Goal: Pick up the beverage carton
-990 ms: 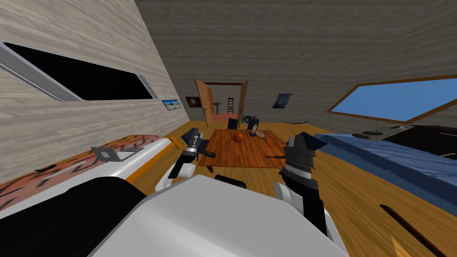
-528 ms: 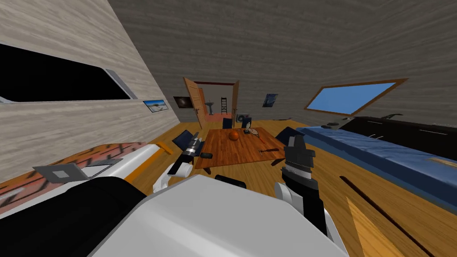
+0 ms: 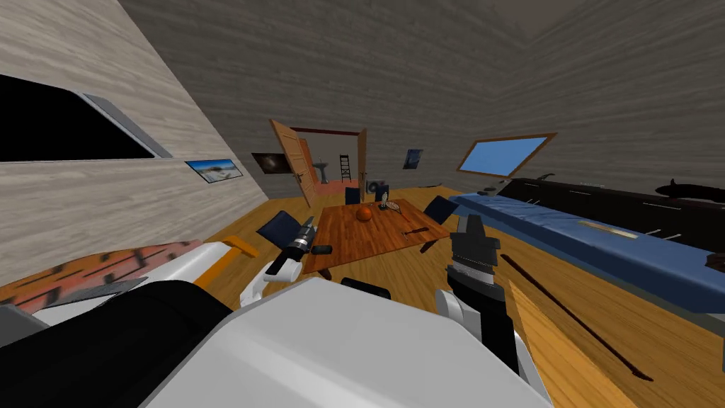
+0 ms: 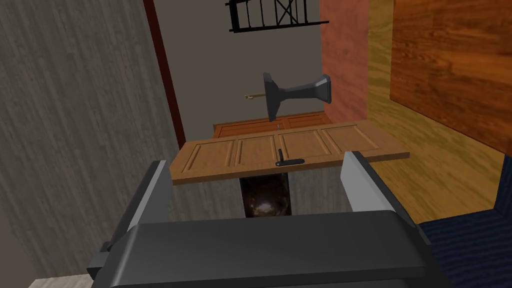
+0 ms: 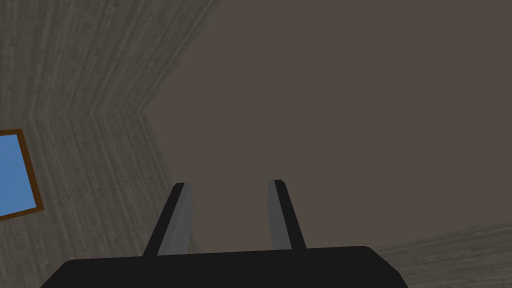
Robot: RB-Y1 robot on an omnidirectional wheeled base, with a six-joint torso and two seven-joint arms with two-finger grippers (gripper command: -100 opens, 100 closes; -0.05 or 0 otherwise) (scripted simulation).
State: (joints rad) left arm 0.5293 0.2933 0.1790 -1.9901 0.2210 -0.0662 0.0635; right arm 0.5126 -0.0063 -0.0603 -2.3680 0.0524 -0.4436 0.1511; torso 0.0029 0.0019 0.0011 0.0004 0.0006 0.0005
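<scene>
Wood table [image 3: 354, 239] in head view (ball [image 3: 363, 213] atop); left pincer [image 4: 255, 167], right pincer [image 5: 227, 184] spread.

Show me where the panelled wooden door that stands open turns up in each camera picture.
Head view: the open wooden door stands at the far wall, beyond the wooden table, left of the doorway.
Left wrist view: the door spans the gap between the open fingers of the left gripper, farther off.
Right wrist view: not in it.
Shared landmark: the black ladder seen through the doorway.
</scene>
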